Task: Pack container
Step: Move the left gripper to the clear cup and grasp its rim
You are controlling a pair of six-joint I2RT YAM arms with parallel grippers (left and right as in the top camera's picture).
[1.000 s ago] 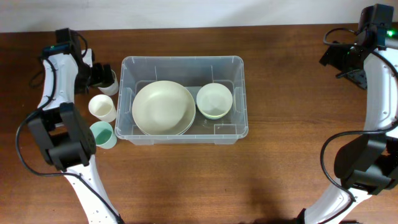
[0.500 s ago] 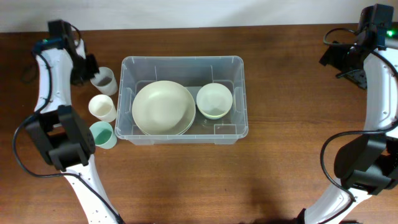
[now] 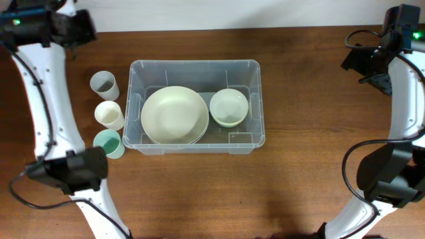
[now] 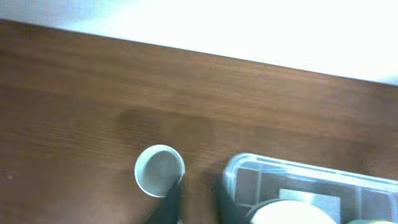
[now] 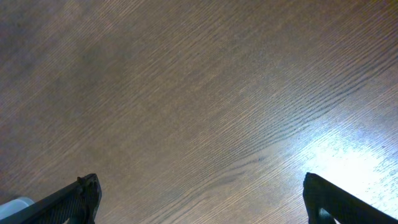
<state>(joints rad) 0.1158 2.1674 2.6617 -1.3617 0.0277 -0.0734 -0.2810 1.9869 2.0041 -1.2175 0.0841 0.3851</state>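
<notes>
**Item 1, container** [image 3: 194, 72]: large clear rectangular bin with rounded corners and a rim. It stands upright and open-topped on the table [image 3: 299, 166], about mid-table and slightly toward the left arm's side, with its long sides parallel to the table's far edge. Neither gripper touches it.

**Contents:**
- Large cream bowl [image 3: 174, 115], in the left half, filling most of the bin's depth.
- Small pale bowl [image 3: 229, 106], in the right half, just beside the large one. Whether the two rims touch cannot be told.

**Beside the container, on the table off its left short wall, in a column from far to near:**
- Grey cup [image 3: 104, 83], upright, mouth up.
- Cream cup [image 3: 109, 114], upright, just beside the wall.
- Teal cup [image 3: 108, 143], upright, near the front left corner.

**Left gripper** [image 4: 198, 202]: raised over the far left corner of the table, well apart from the cups. Its wrist view looks down on the grey cup and a corner of the container. The two dark fingertips are blurred at the bottom edge. They are drawn close, with a narrow gap and nothing between them.

**Right gripper** [image 5: 202, 199]: at the far right of the table, well apart from the container. Its fingers are spread wide over bare wood and hold nothing.
</notes>
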